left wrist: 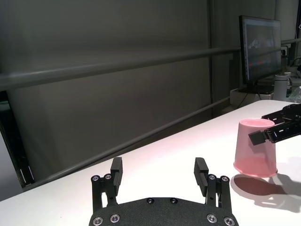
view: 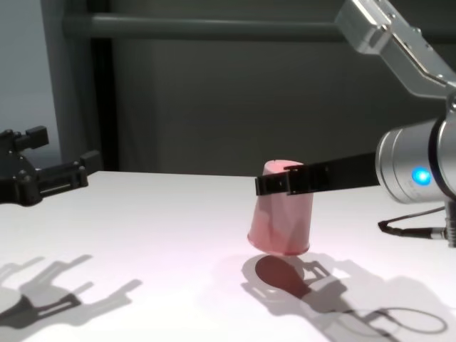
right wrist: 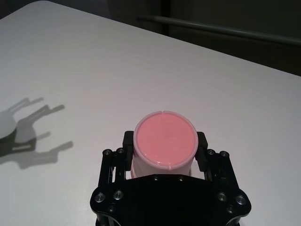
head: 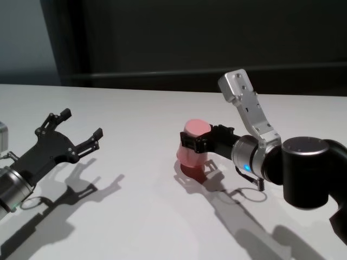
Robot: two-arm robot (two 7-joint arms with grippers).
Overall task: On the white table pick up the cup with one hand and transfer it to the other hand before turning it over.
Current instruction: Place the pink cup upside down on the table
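The pink cup (head: 190, 158) is upside down, flat base up and wide rim down, slightly tilted and just above the white table (head: 141, 108), with its shadow under it. My right gripper (head: 195, 142) reaches in from the right and is shut on the cup's upper wall. The right wrist view shows one finger on each side of the cup (right wrist: 164, 139). My left gripper (head: 81, 123) hovers open and empty over the table's left side, well apart from the cup. From the left wrist, the cup (left wrist: 254, 150) is off to one side of the open left gripper (left wrist: 158, 165).
A dark wall and a horizontal rail (view: 214, 27) run behind the table's far edge. A monitor (left wrist: 259, 47) stands beyond the table in the left wrist view. Bare tabletop lies between the two grippers.
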